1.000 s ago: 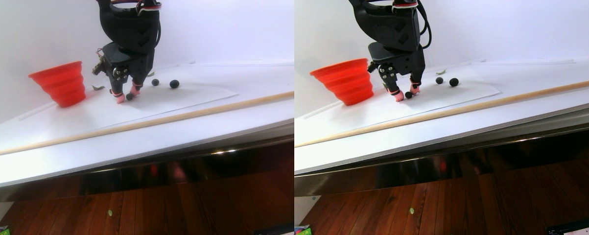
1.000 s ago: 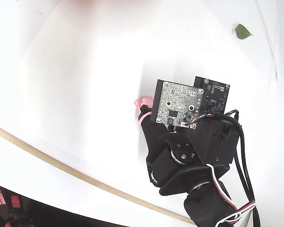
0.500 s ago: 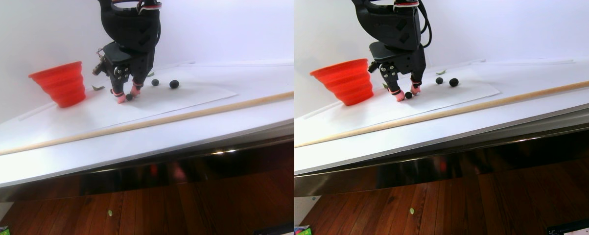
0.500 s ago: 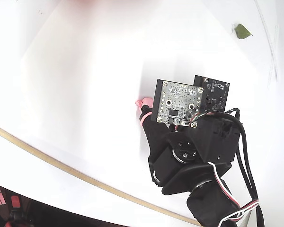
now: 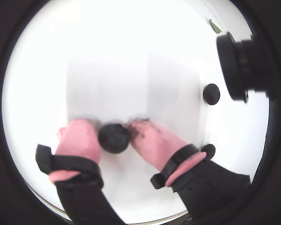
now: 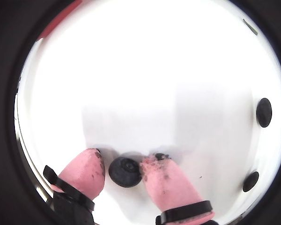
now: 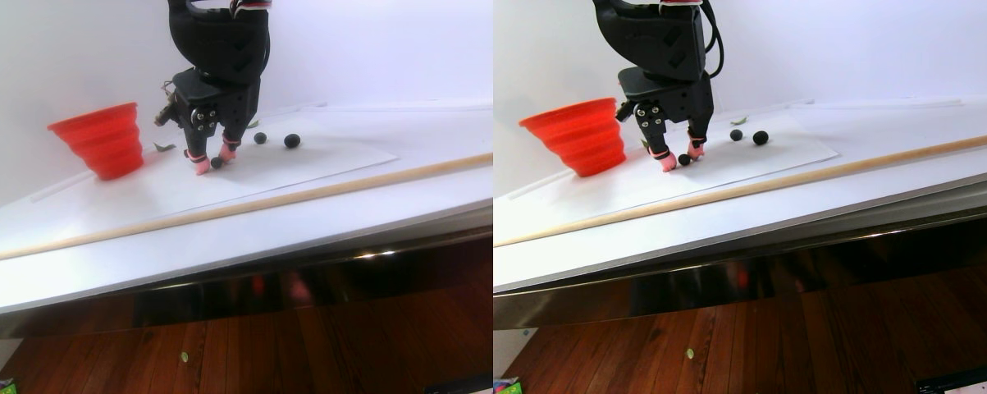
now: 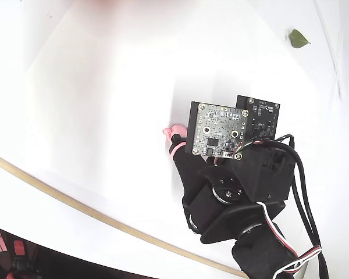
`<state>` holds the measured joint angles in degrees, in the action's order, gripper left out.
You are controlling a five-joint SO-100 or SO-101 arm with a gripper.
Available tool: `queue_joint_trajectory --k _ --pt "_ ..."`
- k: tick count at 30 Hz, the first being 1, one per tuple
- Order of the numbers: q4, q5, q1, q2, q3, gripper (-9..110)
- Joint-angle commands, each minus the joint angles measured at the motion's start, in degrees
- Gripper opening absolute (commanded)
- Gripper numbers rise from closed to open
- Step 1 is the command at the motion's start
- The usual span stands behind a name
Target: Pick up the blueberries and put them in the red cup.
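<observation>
One blueberry (image 6: 124, 172) lies on the white sheet between the pink fingertips of my gripper (image 6: 122, 164), which is open. The right fingertip (image 6: 159, 176) touches it and the left fingertip (image 6: 86, 171) stands a sliver away. In a wrist view (image 5: 114, 137) the berry fills the whole gap. Two more blueberries (image 6: 263, 112) (image 6: 250, 181) lie off to the right, also seen in the stereo pair view (image 7: 293, 140) (image 7: 259, 138). The red cup (image 7: 103, 146), a ribbed cone, stands upright left of the gripper (image 7: 214, 159). In the fixed view the arm hides the berries.
A thin wooden rod (image 7: 313, 193) lies across the table in front of the sheet. A small green leaf (image 8: 298, 39) lies at the far right of the sheet. The table's metal front edge (image 7: 296, 254) runs below the rod.
The arm has shifted very slightly over the berry. The fingertips stay on either side of the same blueberry, which has not left the sheet.
</observation>
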<state>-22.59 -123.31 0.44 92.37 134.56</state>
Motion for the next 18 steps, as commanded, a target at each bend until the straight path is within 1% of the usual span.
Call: queue_joint_trajectory --k 1,5,18 --pt "0.18 0.62 -0.53 4.39 0.70 14" --pt "0.18 0.62 -0.53 4.22 0.70 11" --pt "0.26 1.14 -0.88 5.01 0.00 11"
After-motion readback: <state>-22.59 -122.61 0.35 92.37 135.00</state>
